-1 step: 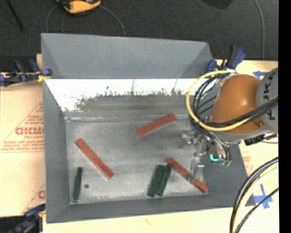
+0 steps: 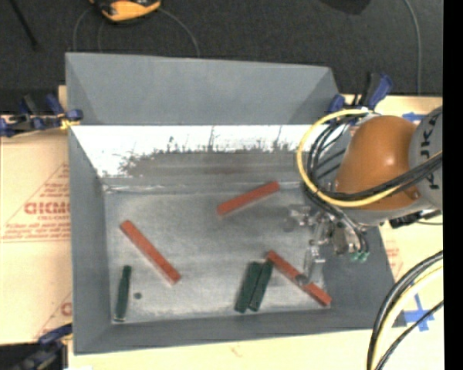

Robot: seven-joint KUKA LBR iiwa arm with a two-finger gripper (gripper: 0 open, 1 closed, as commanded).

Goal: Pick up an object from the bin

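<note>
Camera view: the bin (image 2: pixel 201 99) holds three red sticks and three dark green ones. The gripper (image 2: pixel 316 262) hangs over the near red stick (image 2: pixel 287 270) at the floor's 5 o'clock corner. This stick's long axis runs from 10 to 4 o'clock, and its lower end is near the front wall. Whether the gripper is open or grips anything, I cannot tell. The green pair (image 2: pixel 253 286) lies side by side just at the stick's 9 o'clock. The far red stick (image 2: pixel 248 197), left red stick (image 2: pixel 149 251) and lone green stick (image 2: pixel 123 291) lie well apart, with open floor between them.
</note>
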